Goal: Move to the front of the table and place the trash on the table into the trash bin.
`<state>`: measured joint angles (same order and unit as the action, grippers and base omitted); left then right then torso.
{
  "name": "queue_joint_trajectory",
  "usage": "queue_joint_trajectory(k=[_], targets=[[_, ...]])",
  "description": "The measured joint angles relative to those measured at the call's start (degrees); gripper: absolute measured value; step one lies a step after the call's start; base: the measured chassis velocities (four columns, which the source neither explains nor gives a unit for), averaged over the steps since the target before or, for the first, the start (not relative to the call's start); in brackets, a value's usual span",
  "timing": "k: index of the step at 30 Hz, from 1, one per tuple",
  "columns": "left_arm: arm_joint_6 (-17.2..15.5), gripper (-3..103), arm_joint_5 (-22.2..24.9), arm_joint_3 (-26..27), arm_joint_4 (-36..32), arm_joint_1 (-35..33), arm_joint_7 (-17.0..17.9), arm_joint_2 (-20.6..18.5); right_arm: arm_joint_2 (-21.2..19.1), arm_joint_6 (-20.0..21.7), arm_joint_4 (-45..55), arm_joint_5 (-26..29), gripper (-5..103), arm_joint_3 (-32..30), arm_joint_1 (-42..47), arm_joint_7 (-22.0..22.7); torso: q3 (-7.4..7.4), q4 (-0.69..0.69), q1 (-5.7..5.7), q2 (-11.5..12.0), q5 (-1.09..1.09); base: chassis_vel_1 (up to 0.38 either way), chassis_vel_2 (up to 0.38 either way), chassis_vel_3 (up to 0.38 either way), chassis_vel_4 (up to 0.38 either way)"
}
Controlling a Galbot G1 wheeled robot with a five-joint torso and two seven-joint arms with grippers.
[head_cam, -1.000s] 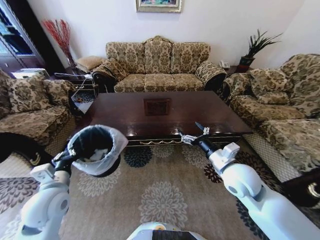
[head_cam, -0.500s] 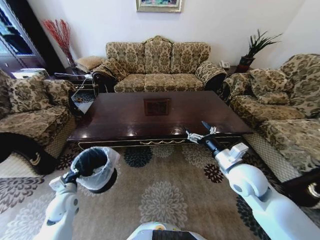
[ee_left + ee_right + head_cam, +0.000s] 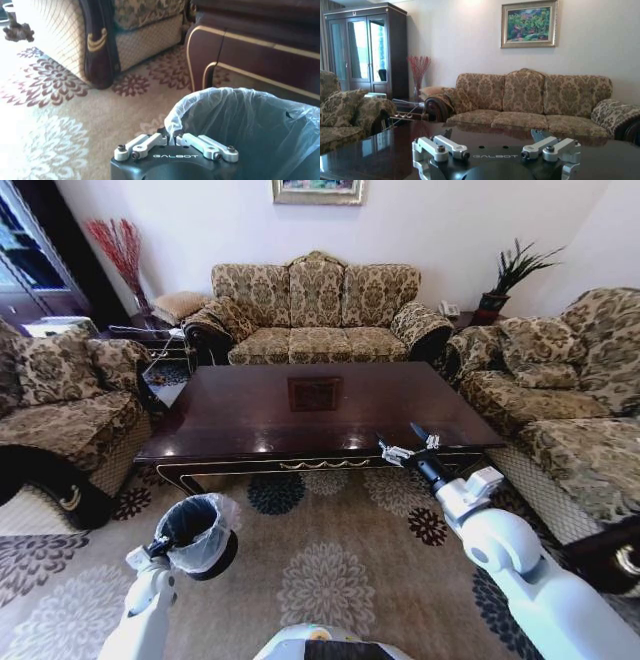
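Note:
The table (image 3: 300, 405) of glossy dark wood stands ahead, its top bare and shining. The trash is out of view. Low over the rug, before the table's front left corner, is the trash bin (image 3: 195, 532), black with a white bag over its rim. My left gripper (image 3: 160, 548) is shut on that rim; the left wrist view shows the left gripper (image 3: 174, 135) pinching the bag's edge of the trash bin (image 3: 250, 127). My right gripper (image 3: 405, 448) is open at the table's front right edge. In the right wrist view the right gripper (image 3: 492, 135) hangs above the table (image 3: 365, 153).
Patterned sofas close in on three sides: one behind the table (image 3: 315, 315), one at left (image 3: 60, 405), one at right (image 3: 560, 410). A flowered rug (image 3: 320, 570) covers the floor in front. A potted plant (image 3: 510, 275) stands at the back right.
My left arm has lowered the trash bin from chest height down toward the rug. The right gripper has drifted slightly right and stays open.

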<state>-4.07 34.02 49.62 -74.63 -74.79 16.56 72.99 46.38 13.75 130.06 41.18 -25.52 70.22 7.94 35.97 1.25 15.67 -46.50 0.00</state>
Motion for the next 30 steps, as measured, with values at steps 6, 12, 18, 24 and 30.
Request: queue_joint_trajectory(k=[6, 12, 18, 24, 30], targets=[[7.5, 3, -0.2, -0.5, 11.2, 3.8, -4.4, -0.3, 0.0, -0.4, -0.2, 0.0, 100, -0.1, 0.3, -0.2, 0.0, 0.0, 0.0, 0.0, 0.0, 0.0, 0.0, 0.0, 0.0], [12.0, 3, -0.5, -0.7, 20.5, 7.1, -7.2, -0.4, 0.2, -0.9, -0.8, 0.0, 100, -0.2, 0.6, -0.7, 0.0, 0.0, 0.0, 0.0, 0.01, 0.0, 0.0, 0.0, 0.0], [15.8, 3, -1.1, -0.6, 26.5, 9.5, -10.8, -0.8, 0.3, -1.2, -0.9, 0.0, 100, -0.3, 0.6, -1.0, 0.0, 0.0, 0.0, 0.0, 0.01, 0.0, 0.0, 0.0, 0.0], [16.0, 3, -1.5, -0.5, 27.5, 10.1, -12.4, -0.9, 0.5, -1.4, -1.0, 0.0, 100, -0.3, 0.9, -1.1, 0.0, -0.02, 0.0, 0.0, 0.0, 0.0, 0.0, 0.0, 0.0], [15.3, 18, -1.7, 0.1, 26.0, 9.6, -12.1, -0.8, 0.2, -1.5, -1.3, 0.0, 100, 0.0, 0.3, -1.2, 0.0, 0.0, 0.0, 0.0, 0.01, 0.0, 0.0, 0.0, 0.0]])
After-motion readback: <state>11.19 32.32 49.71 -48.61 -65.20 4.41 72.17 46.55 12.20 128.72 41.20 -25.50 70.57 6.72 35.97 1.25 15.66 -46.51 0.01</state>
